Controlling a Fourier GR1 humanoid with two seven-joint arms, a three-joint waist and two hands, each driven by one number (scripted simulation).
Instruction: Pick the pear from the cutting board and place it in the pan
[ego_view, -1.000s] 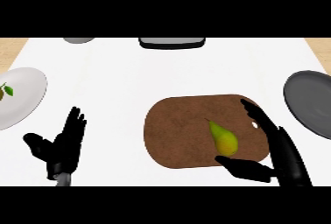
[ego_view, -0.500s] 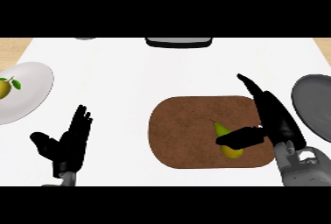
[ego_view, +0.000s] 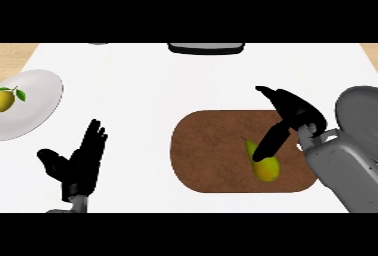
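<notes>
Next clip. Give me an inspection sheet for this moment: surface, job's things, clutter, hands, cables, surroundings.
Surface: white counter.
Job's things: pear lying on the right part of the board; grey pan at the right edge, partly cut off.
Clutter: white plate at left holding a yellow fruit; dark object at the far edge, cut off.
Hands: right hand over the board, open, thumb over the pear's top; left hand open, fingers up, resting at lower left.
Cables: nothing seen.
Surroundings: tan strips at the far corners.

Right hand (ego_view: 299, 114) has turned (thumb over pear (ego_view: 267, 170)).
</notes>
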